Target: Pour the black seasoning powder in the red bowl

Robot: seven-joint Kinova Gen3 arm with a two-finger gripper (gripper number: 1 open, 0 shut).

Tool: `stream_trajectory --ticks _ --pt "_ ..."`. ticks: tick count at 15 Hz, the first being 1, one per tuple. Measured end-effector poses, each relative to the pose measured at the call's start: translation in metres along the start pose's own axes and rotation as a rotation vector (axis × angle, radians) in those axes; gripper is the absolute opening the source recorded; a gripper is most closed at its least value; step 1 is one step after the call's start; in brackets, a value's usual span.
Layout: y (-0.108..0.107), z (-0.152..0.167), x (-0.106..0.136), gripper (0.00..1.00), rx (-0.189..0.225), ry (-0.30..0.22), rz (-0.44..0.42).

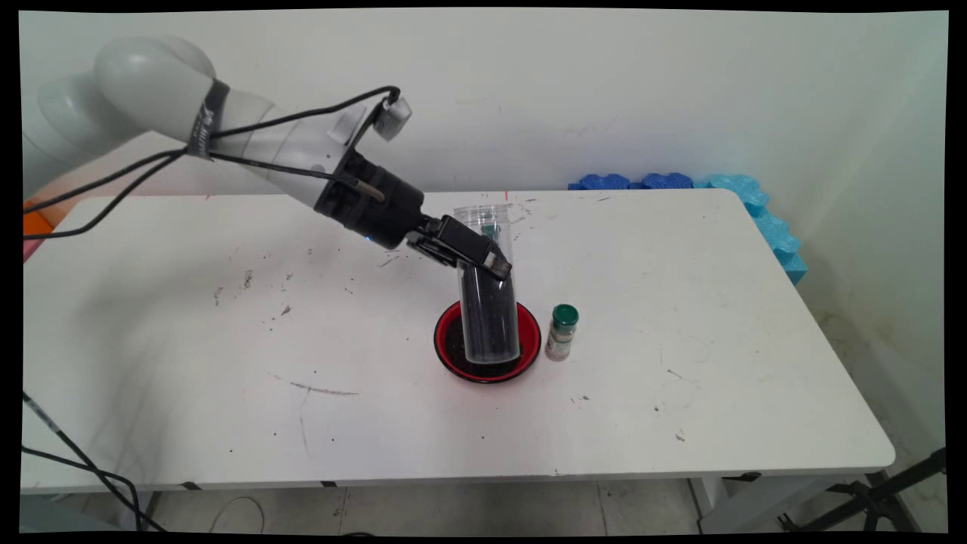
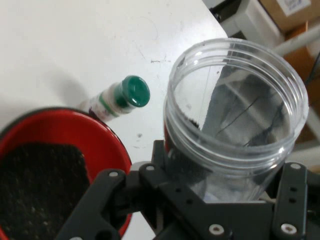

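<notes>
1. One clear jar (image 1: pixel 487 302), gripped by my claw (image 1: pixel 483 253) on its upper wall, leans over the red bowl (image 1: pixel 529 344).
2. Dark grains already lie in the bowl; more remain in the jar.
3. Rightward, a green-capped bottle (image 1: pixel 561 332) stands on the surface (image 1: pixel 680 302).

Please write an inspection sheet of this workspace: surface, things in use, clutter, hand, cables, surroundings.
Surface: white table, scuffed, with dark specks and crumbs.
Things in use: clear plastic jar, open-mouthed, tilted, partly filled with dark granules, its base above the red bowl; the bowl holds dark granules.
Clutter: small green-capped bottle, upright, right of the bowl.
Hand: hand shut on the jar's upper part.
Cables: black cables along the arm.
Surroundings: blue foam pieces against the wall.
</notes>
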Motion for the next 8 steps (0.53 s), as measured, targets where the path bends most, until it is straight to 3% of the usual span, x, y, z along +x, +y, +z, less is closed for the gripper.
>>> stream_trajectory --ticks 8 --pt "0.013 -0.025 0.013 0.0 0.068 -0.017 0.349"
